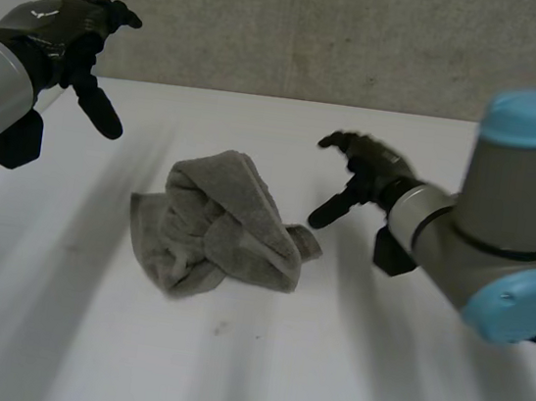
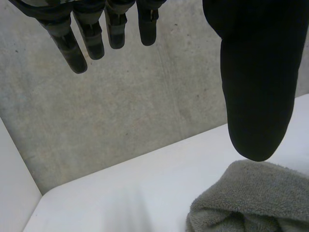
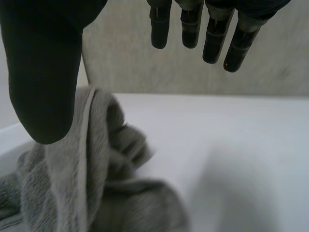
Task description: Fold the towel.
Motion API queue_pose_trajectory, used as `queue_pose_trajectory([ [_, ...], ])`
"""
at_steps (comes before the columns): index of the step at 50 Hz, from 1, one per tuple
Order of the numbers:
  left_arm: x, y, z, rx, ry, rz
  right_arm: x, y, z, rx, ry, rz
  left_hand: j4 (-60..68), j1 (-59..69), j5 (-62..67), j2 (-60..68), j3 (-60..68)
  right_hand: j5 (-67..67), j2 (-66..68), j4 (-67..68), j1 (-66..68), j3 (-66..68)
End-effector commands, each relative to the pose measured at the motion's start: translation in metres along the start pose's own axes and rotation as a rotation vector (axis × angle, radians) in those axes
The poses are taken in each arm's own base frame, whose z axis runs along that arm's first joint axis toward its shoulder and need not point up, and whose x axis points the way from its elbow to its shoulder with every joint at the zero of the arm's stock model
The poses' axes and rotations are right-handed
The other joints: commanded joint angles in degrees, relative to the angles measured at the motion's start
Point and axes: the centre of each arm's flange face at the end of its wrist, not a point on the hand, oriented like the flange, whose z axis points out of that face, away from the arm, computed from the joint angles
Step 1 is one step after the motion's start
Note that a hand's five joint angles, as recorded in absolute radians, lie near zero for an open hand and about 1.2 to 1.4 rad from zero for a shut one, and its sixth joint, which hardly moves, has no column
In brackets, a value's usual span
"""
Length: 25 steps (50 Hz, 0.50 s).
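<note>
A crumpled grey towel (image 1: 220,229) lies at the middle of the desk (image 1: 374,373), flanked by the left hand (image 1: 73,31) and right hand (image 1: 365,174), fingers spread and empty; grabbing a bunched fold instead of a corner could tangle it further.

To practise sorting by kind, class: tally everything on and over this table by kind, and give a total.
Grey towel: 1
Black robot hands: 2 (left hand, right hand)
White table: 1
Total: 4
</note>
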Motion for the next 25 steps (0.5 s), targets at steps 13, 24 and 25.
queue_pose_trajectory([
  [13,-0.001,0.025,0.038,0.015,-0.003,-0.011,0.005,0.087,0.061,-0.141,-0.023,0.134,1.6,1.4,0.2,1.7,1.6,67.3,66.7,66.7,68.1,67.9],
  [24,-0.005,0.068,0.093,-0.023,0.066,-0.012,-0.052,-0.046,-0.019,0.207,-0.156,-0.32,3.5,3.2,2.0,3.5,3.4,67.3,66.7,66.7,68.1,67.9],
  [25,-0.005,0.076,0.101,-0.038,0.096,-0.014,-0.057,-0.055,-0.032,0.225,-0.161,-0.387,3.5,3.2,2.0,3.5,3.4,67.3,66.7,66.7,68.1,67.9],
])
